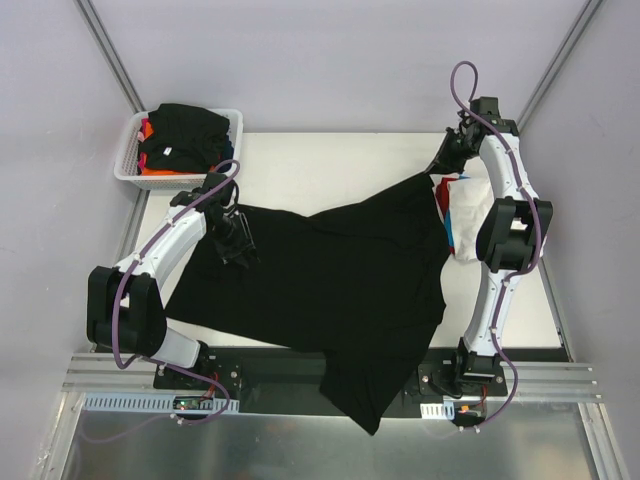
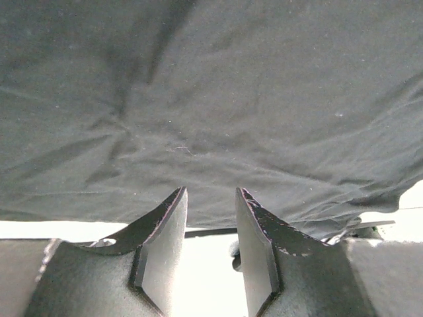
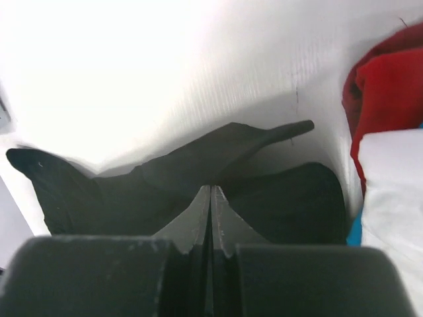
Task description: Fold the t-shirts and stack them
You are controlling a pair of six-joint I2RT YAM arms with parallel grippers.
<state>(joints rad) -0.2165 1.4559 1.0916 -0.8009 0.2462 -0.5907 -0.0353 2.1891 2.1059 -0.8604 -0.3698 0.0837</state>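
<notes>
Sprawling over the table's middle, the black shirt (image 1: 330, 280) is sagging off the 6 o'clock edge. It is limp, light cloth that is probably going to slump and drag, so corners and hems are looking like the surest holds. The right gripper (image 1: 440, 168) is pinching its 2 o'clock corner, while the left gripper (image 1: 237, 243) is hovering at 9 o'clock with jaws apart (nothing between them). The basket (image 1: 128, 172) at 10 o'clock is holding other shirts (image 1: 185, 135), black and orange.

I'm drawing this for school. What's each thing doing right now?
black shirt: spread out unfolded, one end hanging off the table.
left pincer: open, holding nothing.
right pincer: shut on the black shirt's corner.
basket: full.
pile of shirts: folded, stacked.
</notes>
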